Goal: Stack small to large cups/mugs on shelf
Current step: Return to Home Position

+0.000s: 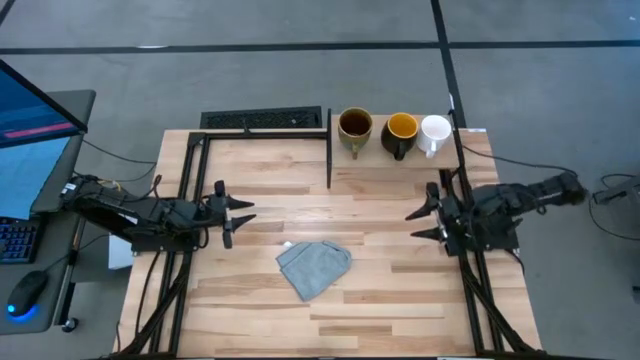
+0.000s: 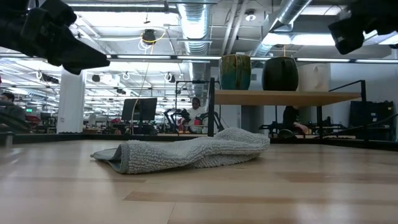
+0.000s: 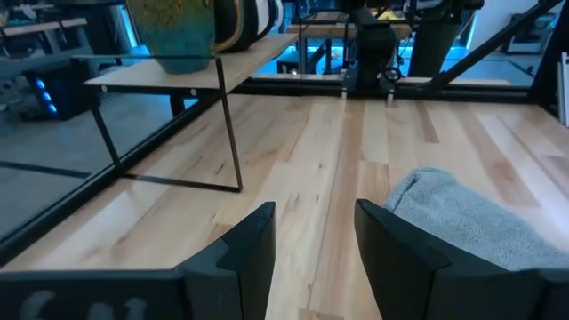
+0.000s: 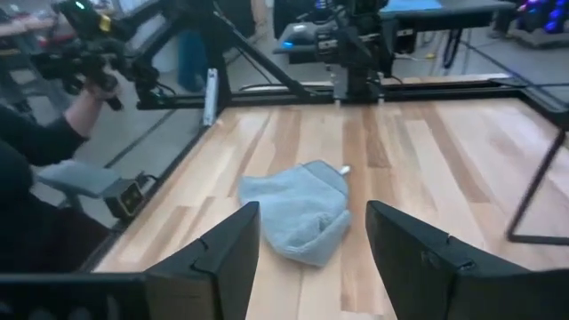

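Note:
Three mugs stand side by side on their bases on the raised light-wood shelf at the table's far right: an olive-tan mug with a dark inside, a dark mug with a yellow-orange inside, and a smaller white mug. They also show in the low view: olive-tan, dark, white. My left gripper is open and empty at the table's left. My right gripper is open and empty at the table's right, on the near side of the shelf.
A grey-blue cloth lies crumpled on the planked tabletop between the two grippers, a small white tag at its far edge. The shelf's black metal upright runs along its left edge. A person holding a controller shows beyond the table's near edge.

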`<action>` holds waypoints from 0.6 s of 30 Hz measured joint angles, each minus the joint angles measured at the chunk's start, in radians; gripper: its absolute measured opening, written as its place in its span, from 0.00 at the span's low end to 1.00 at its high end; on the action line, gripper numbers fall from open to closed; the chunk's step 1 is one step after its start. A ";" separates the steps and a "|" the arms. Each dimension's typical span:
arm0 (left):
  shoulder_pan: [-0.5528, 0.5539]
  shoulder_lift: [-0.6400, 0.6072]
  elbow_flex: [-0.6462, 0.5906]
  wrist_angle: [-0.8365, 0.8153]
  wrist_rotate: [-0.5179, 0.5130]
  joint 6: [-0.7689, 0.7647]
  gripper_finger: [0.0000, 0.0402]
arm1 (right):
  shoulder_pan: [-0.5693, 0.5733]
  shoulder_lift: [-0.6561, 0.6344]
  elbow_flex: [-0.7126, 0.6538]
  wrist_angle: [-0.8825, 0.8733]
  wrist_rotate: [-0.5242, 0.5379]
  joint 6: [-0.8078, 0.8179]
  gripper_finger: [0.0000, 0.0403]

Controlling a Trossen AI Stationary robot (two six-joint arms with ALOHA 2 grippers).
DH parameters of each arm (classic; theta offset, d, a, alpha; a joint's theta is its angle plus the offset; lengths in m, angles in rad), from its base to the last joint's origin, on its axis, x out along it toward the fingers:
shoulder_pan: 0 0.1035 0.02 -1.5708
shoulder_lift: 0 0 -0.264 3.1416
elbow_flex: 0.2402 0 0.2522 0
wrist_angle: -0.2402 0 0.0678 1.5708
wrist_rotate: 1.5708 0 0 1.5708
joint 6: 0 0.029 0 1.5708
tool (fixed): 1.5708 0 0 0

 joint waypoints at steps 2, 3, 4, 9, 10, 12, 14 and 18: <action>0.000 0.000 0.000 0.007 0.000 0.020 0.36 | 0.065 -0.013 -0.001 -0.014 0.081 0.000 0.56; 0.000 0.000 0.000 0.011 0.000 0.027 0.36 | 0.094 -0.019 -0.001 -0.018 0.101 0.000 0.56; 0.000 0.000 0.000 0.012 0.000 0.033 0.36 | 0.120 -0.030 -0.001 -0.018 0.116 0.000 0.56; 0.000 0.000 0.000 0.012 0.000 0.036 0.36 | 0.200 -0.104 -0.003 -0.014 0.183 -0.037 0.56; 0.000 0.000 0.000 0.011 0.000 0.036 0.36 | 0.206 -0.121 -0.011 -0.012 0.190 -0.046 0.56; 0.000 0.000 0.000 0.011 0.000 0.036 0.36 | 0.213 -0.157 -0.036 -0.015 0.192 -0.051 0.56; 0.000 0.000 0.000 0.011 0.000 0.036 0.36 | 0.213 -0.197 -0.068 -0.021 0.205 -0.054 0.56; 0.000 0.000 0.000 0.011 0.000 0.036 0.36 | 0.209 -0.277 -0.122 -0.022 0.255 -0.060 0.56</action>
